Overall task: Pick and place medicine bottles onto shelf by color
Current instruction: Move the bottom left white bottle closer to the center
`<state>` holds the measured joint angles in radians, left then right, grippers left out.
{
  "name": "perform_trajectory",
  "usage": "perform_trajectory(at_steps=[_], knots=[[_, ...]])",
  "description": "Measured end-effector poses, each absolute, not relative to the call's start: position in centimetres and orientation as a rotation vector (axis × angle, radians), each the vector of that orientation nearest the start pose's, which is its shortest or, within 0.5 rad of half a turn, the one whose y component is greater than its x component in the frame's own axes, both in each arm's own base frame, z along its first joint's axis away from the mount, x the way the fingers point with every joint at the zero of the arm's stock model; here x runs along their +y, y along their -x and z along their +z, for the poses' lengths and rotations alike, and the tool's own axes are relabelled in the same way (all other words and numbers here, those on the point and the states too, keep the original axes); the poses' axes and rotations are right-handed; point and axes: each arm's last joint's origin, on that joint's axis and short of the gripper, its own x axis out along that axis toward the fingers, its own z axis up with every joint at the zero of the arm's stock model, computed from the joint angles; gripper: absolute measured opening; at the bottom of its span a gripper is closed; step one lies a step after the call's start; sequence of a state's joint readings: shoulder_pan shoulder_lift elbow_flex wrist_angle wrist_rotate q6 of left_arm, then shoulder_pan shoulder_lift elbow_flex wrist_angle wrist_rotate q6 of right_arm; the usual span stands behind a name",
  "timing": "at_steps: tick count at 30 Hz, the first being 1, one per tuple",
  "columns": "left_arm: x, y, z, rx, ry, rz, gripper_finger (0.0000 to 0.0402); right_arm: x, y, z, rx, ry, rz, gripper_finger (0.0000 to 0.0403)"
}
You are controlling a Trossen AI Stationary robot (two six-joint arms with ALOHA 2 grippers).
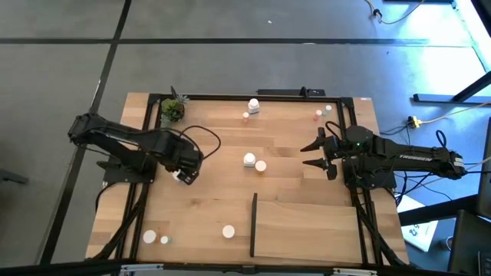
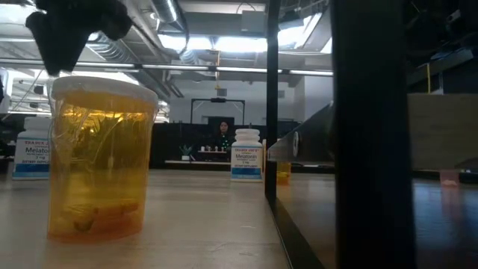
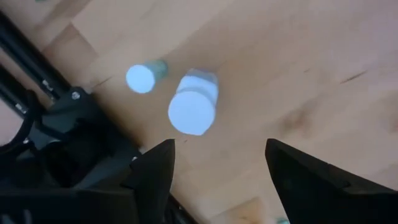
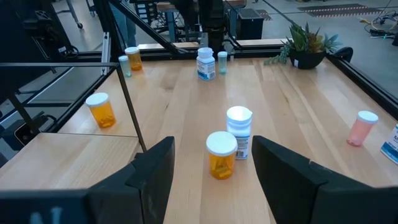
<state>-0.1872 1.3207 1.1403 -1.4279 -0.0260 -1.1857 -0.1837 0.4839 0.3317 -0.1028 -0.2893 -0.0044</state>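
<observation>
My left gripper (image 1: 184, 175) points down at the table's left, open, hovering over a white bottle (image 3: 194, 106) and a small pale green bottle (image 3: 143, 78) that stand upright on the wood. Neither is between its fingers. My right gripper (image 1: 313, 153) waits open at the right, aimed at a white bottle (image 1: 249, 159) and an orange white-capped one (image 1: 261, 165) at the table's middle. More bottles stand at the far edge (image 1: 253, 106) and near the front left (image 1: 149, 237). The shelf (image 1: 307, 230), with its black upright strip (image 1: 253, 225), lies at the front right.
A small potted plant (image 1: 173, 111) stands at the far left corner. An orange bottle (image 1: 229, 231) stands just left of the shelf's strip. Black frame rails (image 1: 146, 192) run along the table's sides. A person shows far off in the room (image 2: 223, 134).
</observation>
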Motion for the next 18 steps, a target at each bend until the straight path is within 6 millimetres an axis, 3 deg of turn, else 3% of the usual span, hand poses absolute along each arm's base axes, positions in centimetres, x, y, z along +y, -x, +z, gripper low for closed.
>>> perform_trajectory(at_steps=[18], knots=[[-4.0,-19.4,23.4,1.47,0.731,0.87,0.0245,-1.6,-12.9,22.4,0.248,-0.056,0.105,0.0217]])
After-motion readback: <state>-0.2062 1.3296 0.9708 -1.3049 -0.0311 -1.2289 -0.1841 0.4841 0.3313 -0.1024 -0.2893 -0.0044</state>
